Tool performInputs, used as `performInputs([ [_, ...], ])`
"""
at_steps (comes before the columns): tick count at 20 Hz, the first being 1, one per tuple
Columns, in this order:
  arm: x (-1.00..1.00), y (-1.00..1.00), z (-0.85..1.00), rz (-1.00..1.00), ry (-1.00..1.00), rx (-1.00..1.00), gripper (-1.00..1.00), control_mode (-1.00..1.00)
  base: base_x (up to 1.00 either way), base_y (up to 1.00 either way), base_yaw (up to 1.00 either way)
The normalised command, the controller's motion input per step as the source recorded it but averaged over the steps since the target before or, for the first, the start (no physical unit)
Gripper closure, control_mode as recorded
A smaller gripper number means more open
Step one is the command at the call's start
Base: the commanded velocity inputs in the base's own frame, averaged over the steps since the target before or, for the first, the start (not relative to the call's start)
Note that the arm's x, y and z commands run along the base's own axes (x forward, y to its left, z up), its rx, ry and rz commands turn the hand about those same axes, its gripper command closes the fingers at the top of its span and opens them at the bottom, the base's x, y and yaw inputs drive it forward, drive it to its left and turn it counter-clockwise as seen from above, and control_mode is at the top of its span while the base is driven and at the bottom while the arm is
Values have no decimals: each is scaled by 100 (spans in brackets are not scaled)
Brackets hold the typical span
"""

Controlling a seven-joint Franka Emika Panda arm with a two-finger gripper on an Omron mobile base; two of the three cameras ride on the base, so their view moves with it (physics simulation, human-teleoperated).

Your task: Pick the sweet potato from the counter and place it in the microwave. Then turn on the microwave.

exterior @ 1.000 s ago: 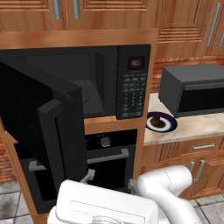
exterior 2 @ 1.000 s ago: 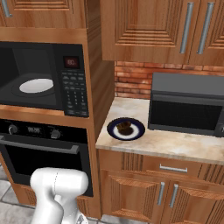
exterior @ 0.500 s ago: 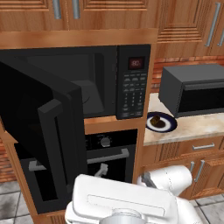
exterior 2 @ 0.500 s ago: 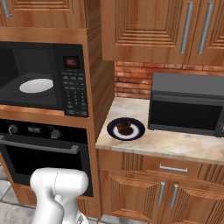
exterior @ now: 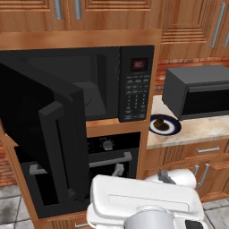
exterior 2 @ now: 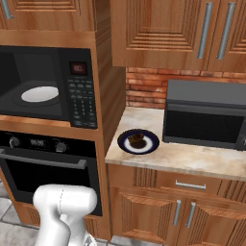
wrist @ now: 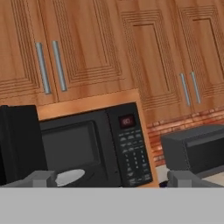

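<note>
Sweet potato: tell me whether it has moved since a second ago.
No. The sweet potato lies on the blue-rimmed plate beside the microwave, exactly as before.

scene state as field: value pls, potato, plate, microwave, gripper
sweet potato: on the plate, not yet picked
plate: on the counter, between microwave and grey box appliance
microwave: door swung open, white plate inside, empty
gripper: open, holding nothing, facing the microwave from a distance
</note>
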Motion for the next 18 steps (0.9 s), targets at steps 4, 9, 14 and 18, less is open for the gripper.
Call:
performInputs([
  [4,0,-19,0,11,3,-3,-100,-100,0,0,0],
  [9,0,-17,0,11,2,-4,-100,-100,0,0,0],
  [14,0,-24,0,13,2,-2,-100,-100,0,0,0],
  [18,0,-27,0,16,1,-2,-100,-100,0,0,0],
])
